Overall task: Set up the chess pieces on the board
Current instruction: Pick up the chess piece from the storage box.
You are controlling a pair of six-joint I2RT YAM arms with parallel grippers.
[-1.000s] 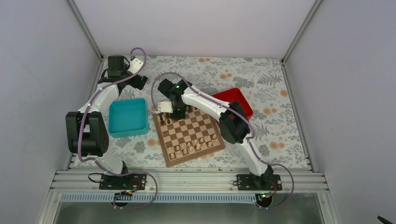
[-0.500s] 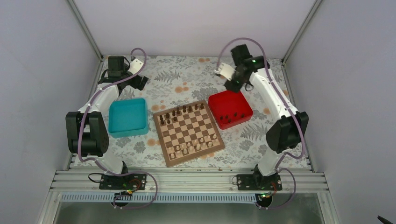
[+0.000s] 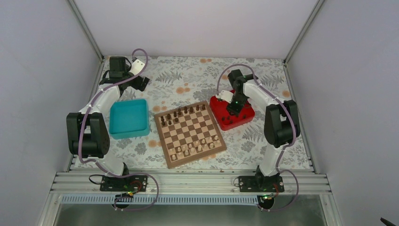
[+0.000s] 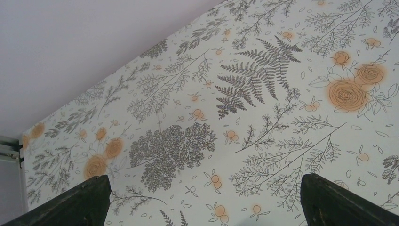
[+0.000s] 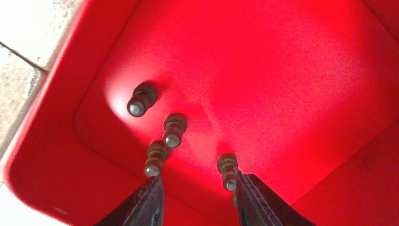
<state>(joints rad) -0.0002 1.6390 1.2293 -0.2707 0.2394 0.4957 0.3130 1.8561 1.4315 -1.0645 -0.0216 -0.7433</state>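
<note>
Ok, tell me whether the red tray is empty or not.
Not empty. The right wrist view shows at least four dark chess pieces sitting inside the red tray.

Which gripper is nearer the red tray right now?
Right. The right gripper hangs over the red tray; the left gripper sits at the far-left corner, beyond the teal tray.

teal tray (image 3: pixel 128 117): left, on floral cloth (image 3: pixel 188 75) | red tray (image 5: pixel 282 70): right, same cloth

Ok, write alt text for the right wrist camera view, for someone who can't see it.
Four small dark brown wooden chess pieces stand clustered on the floor of a glossy red plastic tray, seen from above. The right gripper hangs open over them, its dark fingers at the bottom edge.
</note>
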